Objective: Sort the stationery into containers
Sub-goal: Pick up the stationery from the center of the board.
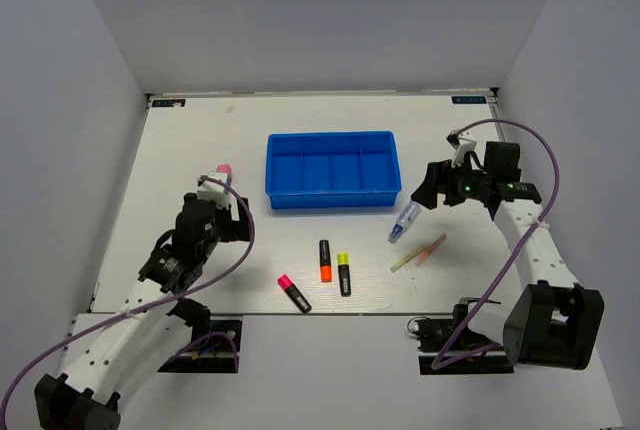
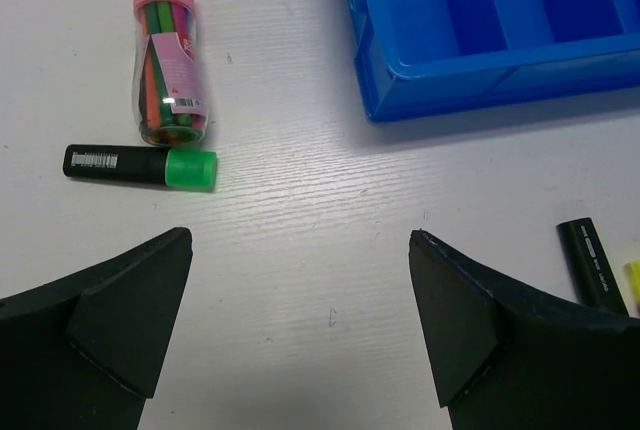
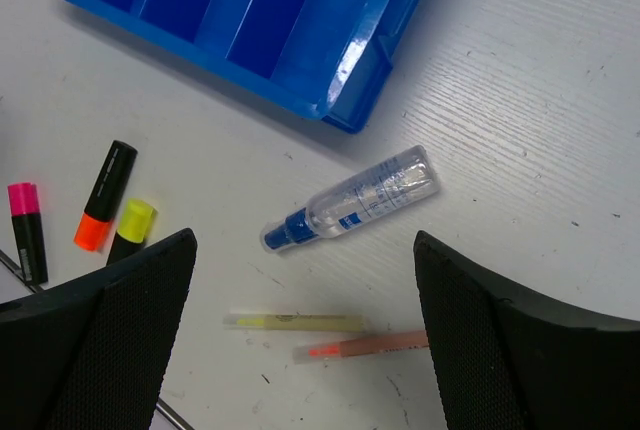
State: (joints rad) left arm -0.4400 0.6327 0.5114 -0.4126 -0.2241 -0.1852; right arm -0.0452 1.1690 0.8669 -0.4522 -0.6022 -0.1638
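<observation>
The blue divided tray (image 1: 330, 200) stands mid-table with nothing showing in it; it also shows in the left wrist view (image 2: 480, 85) and the right wrist view (image 3: 300, 60). Pink (image 1: 293, 292), orange (image 1: 325, 260) and yellow (image 1: 343, 273) highlighters lie in front of it. A green highlighter (image 2: 140, 165) lies ahead of my open, empty left gripper (image 2: 300, 250), left of the tray (image 1: 232, 212). The blue-and-white tube (image 3: 350, 200), a pale-yellow stick (image 3: 295, 322) and a pink stick (image 3: 365, 346) lie under my open, empty right gripper (image 3: 304, 240), which hovers at the tray's right end (image 1: 425, 195).
A clear tube of coloured pens with a pink cap (image 2: 168, 60) lies just beyond the green highlighter, its cap showing past the left arm (image 1: 222, 168). Grey walls enclose the table on three sides. Purple cables loop off both arms.
</observation>
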